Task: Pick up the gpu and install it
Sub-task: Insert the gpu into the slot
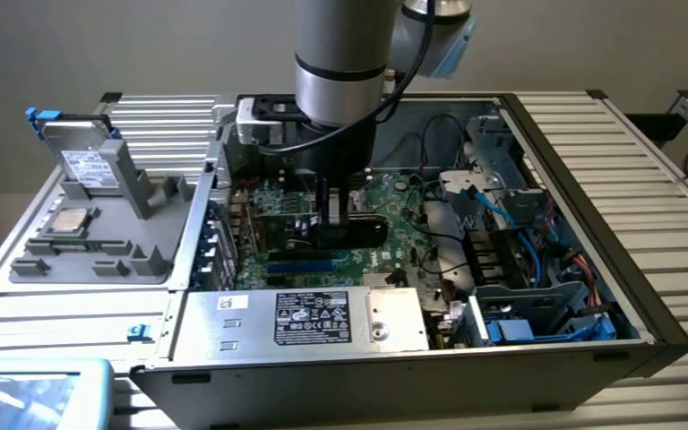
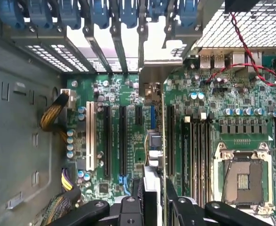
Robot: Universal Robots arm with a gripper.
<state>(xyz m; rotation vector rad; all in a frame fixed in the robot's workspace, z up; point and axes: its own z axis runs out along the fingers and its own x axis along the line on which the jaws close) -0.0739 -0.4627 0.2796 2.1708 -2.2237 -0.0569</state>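
1. Gripper (image 1: 341, 213) on the Universal Robots arm (image 1: 341, 63) reaches down into the open computer case (image 1: 583, 224). Its fingers (image 2: 173, 203) are clamped on the gpu (image 1: 358, 236), and the card hangs upright, dark face showing in the exterior view.
2. Seen from the wrist, the gpu (image 2: 154, 146) is held edge-on above the green motherboard (image 2: 208, 103). Its thin edge runs alongside the black expansion slots (image 2: 122, 141) toward the case's rear wall, where blue latches (image 2: 100, 12) stand in a row.
3. Whether the card's lower edge touches a slot cannot be told.
4. A CPU socket (image 2: 243, 176) lies open on the motherboard, on the far side of the card from the white slot (image 2: 88, 136).
5. A power supply (image 1: 314, 318) with a black label sits along the case's near edge in the exterior view.
6. The case stands on a slatted bench (image 1: 643, 125). At the bench's edge on the exterior view's left, a grey fixture tray (image 1: 141, 210) carries a hard drive (image 1: 85, 163) propped upright and a processor chip (image 1: 69, 219) lying flat.
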